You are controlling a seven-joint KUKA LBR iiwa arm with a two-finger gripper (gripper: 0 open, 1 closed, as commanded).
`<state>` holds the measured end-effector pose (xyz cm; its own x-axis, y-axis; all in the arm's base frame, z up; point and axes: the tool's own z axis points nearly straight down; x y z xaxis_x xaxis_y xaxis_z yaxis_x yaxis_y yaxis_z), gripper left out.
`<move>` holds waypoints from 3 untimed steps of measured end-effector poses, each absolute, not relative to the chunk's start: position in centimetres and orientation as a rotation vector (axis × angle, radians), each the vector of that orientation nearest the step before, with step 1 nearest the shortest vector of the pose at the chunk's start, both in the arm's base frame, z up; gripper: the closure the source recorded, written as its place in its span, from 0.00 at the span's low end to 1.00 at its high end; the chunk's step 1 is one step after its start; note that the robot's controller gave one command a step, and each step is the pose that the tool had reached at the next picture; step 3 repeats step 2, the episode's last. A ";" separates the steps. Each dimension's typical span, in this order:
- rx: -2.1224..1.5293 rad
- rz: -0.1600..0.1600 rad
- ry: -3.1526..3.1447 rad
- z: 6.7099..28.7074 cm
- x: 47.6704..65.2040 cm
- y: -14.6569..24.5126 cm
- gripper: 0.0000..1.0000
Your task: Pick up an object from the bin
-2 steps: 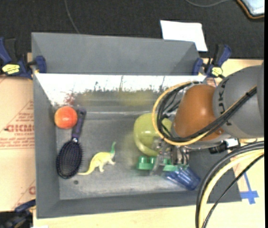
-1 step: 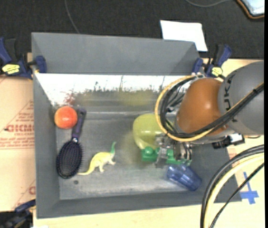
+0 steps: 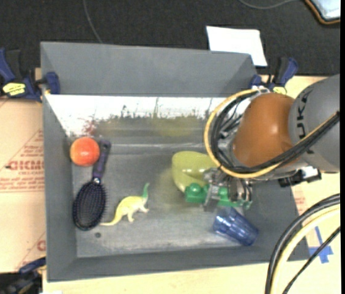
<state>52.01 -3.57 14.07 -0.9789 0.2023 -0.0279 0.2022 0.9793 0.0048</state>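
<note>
Camera view: grey bin seen from above, with the arm entering from the right of the frame under its orange cover.
Gripper: low in the lower right part of the bin.
Gripper opening: cannot be told, since the wrist and cables hide it.
Task's thing: a small green toy lies right against the gripper's left side. Whether it is gripped cannot be told.
Neighbours: a yellow-green cup touches the toy from above, and a blue translucent cup lies just below the gripper.
Well apart, at left: orange ball, dark hairbrush, yellow dinosaur.
Risk: the rounded toy may squirt sideways if caught off-centre.
Risk: the crowding cups may be nudged or pinched along with it, spoiling the lift.
</note>
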 end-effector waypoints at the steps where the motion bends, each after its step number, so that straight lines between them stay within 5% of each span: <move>1: 0.314 0.004 3.097 16.5 52.0 -3.6 1.00; 3: 0.313 0.004 3.097 17.8 52.0 -3.6 1.00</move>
